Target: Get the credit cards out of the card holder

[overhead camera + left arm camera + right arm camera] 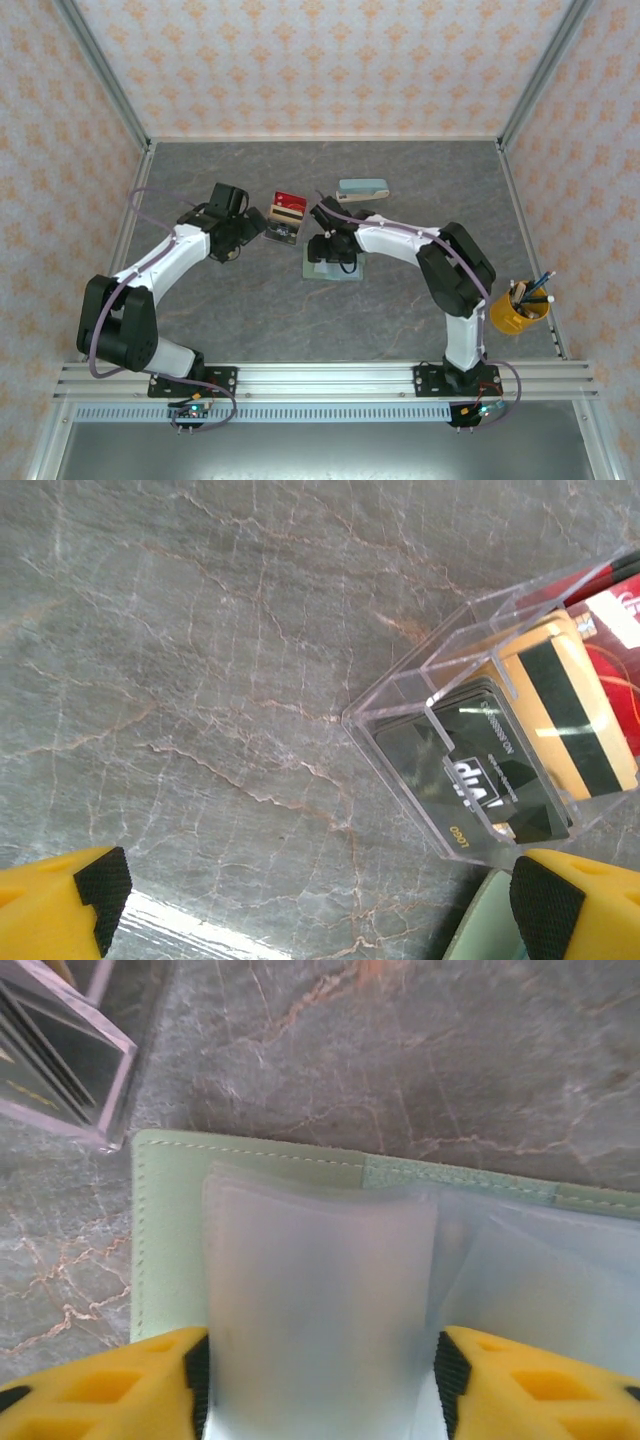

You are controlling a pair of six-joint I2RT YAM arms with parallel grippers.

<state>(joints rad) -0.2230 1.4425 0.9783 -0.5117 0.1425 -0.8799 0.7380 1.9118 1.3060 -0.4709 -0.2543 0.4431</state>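
The sage-green card holder (334, 268) lies open at the table's middle, and its frosted plastic sleeves (320, 1270) rise up from the green panel (170, 1240). My right gripper (320, 1385) (330, 247) is down on it, both pads against the sides of one sleeve stack, its jaws opening. No card is visible through those sleeves. A clear box (470, 730) (284, 224) left of the holder contains a dark grey card (480, 770), an orange-yellow card (560, 705) with a black stripe, and a red card (610, 665). My left gripper (320, 905) (252, 222) hangs open beside the box.
A teal oblong case (362, 189) lies behind the holder. A yellow cup of pens (518, 310) stands at the right edge. Patterned walls enclose the grey marble table (250, 310) on three sides.
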